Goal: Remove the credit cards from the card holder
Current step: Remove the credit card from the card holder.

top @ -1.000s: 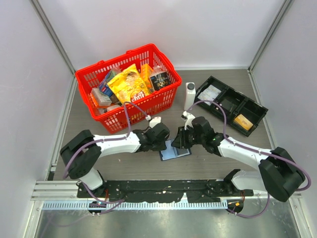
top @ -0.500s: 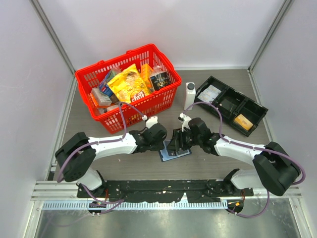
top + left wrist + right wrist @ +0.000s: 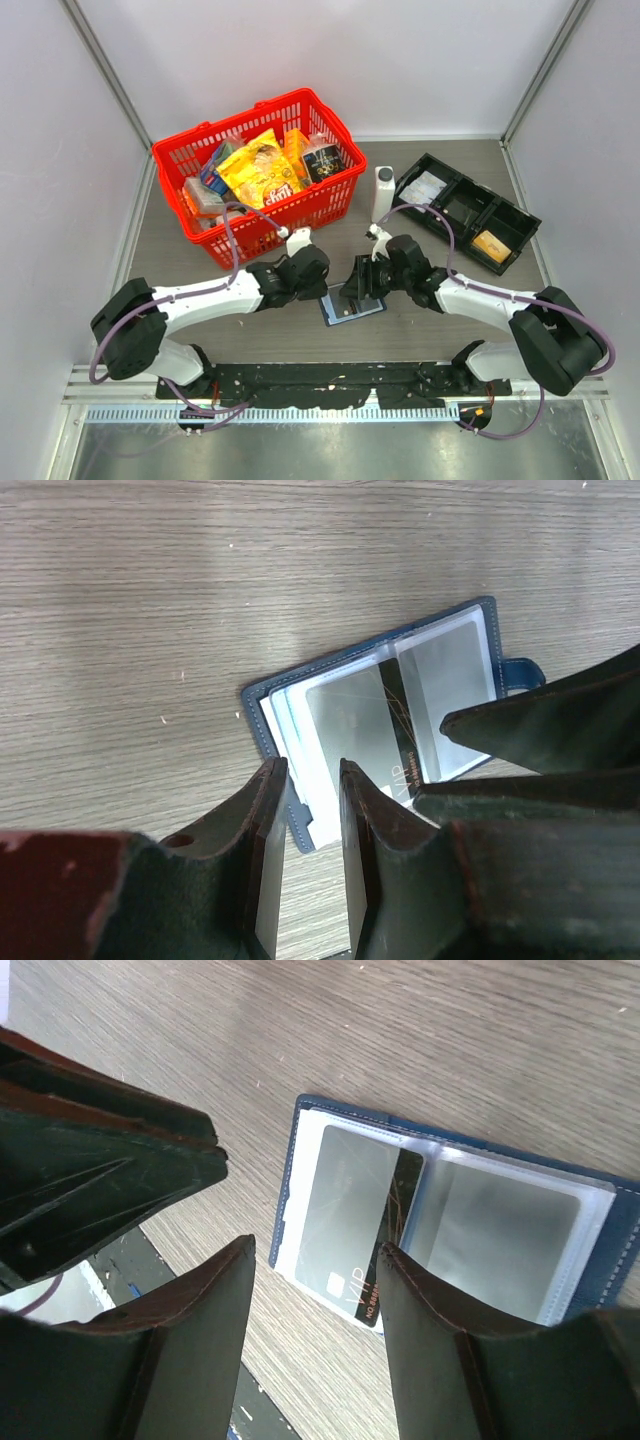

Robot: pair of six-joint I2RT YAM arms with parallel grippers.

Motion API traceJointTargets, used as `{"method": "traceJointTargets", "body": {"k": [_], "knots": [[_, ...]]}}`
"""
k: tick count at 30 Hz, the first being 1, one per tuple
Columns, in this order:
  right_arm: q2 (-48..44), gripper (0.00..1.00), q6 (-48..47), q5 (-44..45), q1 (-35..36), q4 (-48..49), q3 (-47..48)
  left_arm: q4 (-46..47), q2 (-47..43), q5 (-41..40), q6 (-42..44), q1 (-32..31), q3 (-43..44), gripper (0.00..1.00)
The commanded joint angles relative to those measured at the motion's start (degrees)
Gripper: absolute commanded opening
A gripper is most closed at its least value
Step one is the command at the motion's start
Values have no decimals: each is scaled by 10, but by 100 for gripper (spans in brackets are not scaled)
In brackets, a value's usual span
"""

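The navy-blue card holder (image 3: pixel 350 308) lies open and flat on the table between both arms, its clear sleeves (image 3: pixel 500 1230) facing up. A grey card with a black stripe and "VIP" (image 3: pixel 350 1222) lies on one page; I cannot tell how far it is inside its sleeve. My left gripper (image 3: pixel 310 768) hovers over the holder's (image 3: pixel 395 705) edge, open a narrow gap with nothing in it. My right gripper (image 3: pixel 312 1252) stands open wide over the VIP card's (image 3: pixel 362 720) end, holding nothing. An orange-gold card (image 3: pixel 491 245) lies in the black tray.
A red basket (image 3: pixel 230 115) full of snack packets stands at the back left. A white bottle (image 3: pixel 384 192) stands behind the holder. The black compartment tray (image 3: pixel 470 210) with white packets sits at the back right. The two grippers (image 3: pixel 325 290) (image 3: pixel 358 290) are close together.
The right gripper's jaws have spread much wider over the holder. The left arm's elbow has swung left and its wrist has drawn back slightly. The holder stays on the table.
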Motion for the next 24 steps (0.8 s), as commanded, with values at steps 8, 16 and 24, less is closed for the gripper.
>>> {"method": "traceJointTargets", "body": {"k": [8,16,24], "knots": [[12,48,45,-50,-38,112,-39,63,56,61,3,5,25,25],[56,45,58,-62,-49,163,-61,74,78,75,-6,9,12,15],[93,43,73,-72,-52,208,-79,75,95,89,-17,17,-5,6]]}}
